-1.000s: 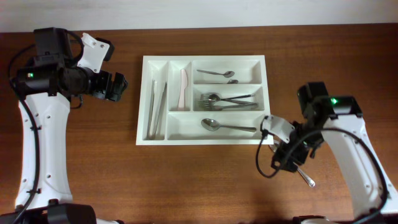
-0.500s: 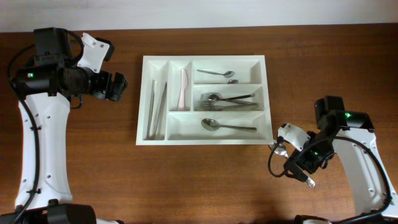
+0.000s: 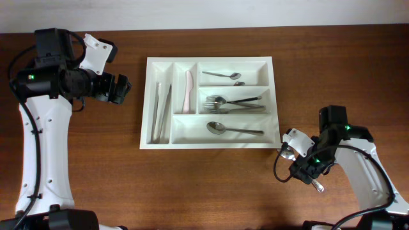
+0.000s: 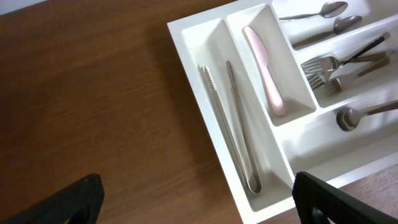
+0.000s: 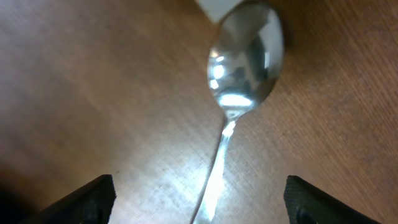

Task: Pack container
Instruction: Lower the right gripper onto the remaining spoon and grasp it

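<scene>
My right pincer hangs low over the surface. Its two fingers are wide apart and hold nothing. A loose spoon lies flat on the wood right under it. The thin handle runs out between my fingers, so one finger stands on each side of it. I think that if I go down and squeeze, the fingers will meet the handle from both sides.

The round bowl of the spoon points away from me. Just past the bowl I see a white corner of the container. I cannot tell if the bowl touches that corner or only lies beside it.

From above, the spoon lies on a slant just off the container's right front corner. The container sits in the middle of the surface, its long side running left to right. The long slot nearest this corner holds one big spoon. I think my spoon belongs there, so after the lift it must be turned to lie along that slot.

Far off, on the other side of the container, my left pincer is wide open too and holds nothing. The right one is much nearer the spoon, so this job is for the right one.
</scene>
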Robot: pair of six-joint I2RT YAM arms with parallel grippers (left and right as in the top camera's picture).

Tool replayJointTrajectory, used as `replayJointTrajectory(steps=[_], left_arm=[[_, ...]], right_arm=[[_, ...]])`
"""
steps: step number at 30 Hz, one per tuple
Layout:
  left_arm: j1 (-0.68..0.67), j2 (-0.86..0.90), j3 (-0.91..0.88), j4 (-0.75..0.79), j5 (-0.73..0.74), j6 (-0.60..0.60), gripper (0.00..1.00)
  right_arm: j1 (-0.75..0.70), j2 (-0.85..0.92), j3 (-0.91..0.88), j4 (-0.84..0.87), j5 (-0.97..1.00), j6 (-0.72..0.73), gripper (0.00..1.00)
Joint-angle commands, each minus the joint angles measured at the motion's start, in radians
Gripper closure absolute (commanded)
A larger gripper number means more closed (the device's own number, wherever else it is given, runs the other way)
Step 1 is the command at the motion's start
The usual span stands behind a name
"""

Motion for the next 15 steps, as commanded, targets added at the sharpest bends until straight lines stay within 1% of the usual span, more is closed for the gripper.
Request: replayJointTrajectory(steps=[1, 6, 10, 12, 15], left_arm=[[0.0, -0.024, 0.004, 0.001, 0.011, 0.012, 0.01], [0.0, -0.024, 0.004, 0.001, 0.011, 0.012, 0.01], [0.0, -0.024, 0.004, 0.001, 0.011, 0.012, 0.01], [0.0, -0.024, 0.004, 0.001, 0.011, 0.012, 0.01], [0.0, -0.024, 0.004, 0.001, 0.011, 0.012, 0.01]], right_arm=[[-0.008, 0.005, -0.038, 0.05, 0.026, -0.006, 0.16], [-0.008, 0.005, -0.104, 0.18, 0.025, -0.005, 0.19], [-0.008, 0.005, -0.139, 0.239, 0.025, -0.005, 0.19], [-0.008, 0.006, -0.151, 0.257, 0.024, -0.005, 0.21], [-0.008, 0.017, -0.174, 0.288, 0.021, -0.005, 0.21]])
